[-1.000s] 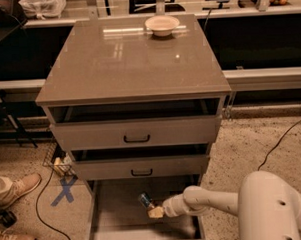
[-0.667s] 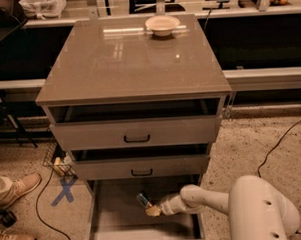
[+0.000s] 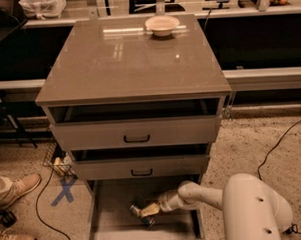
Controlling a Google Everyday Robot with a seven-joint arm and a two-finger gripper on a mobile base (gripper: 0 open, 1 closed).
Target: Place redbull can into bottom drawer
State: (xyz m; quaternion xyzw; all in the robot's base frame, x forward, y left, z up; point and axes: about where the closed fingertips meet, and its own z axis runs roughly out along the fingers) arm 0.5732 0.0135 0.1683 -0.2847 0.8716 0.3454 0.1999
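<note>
The redbull can (image 3: 146,220) shows small, dark blue and silver, tilted low inside the open bottom drawer (image 3: 113,201) of the taupe-grey cabinet. My gripper (image 3: 144,212) reaches into that drawer from the right on a white arm and is open at the can, just above the drawer's flat grey floor near its middle front. The cream fingers (image 3: 151,209) cover part of the can.
The two upper drawers (image 3: 136,132) with black handles stand slightly open above the arm. A cream bowl (image 3: 162,25) sits at the back of the cabinet top. A person's shoes (image 3: 13,188) and blue floor tape (image 3: 63,191) are at left; a cable (image 3: 281,141) runs at right.
My gripper has moved left and lower in the bottom drawer, letting go of the can near the floor. The camera view of the cabinet is unchanged.
</note>
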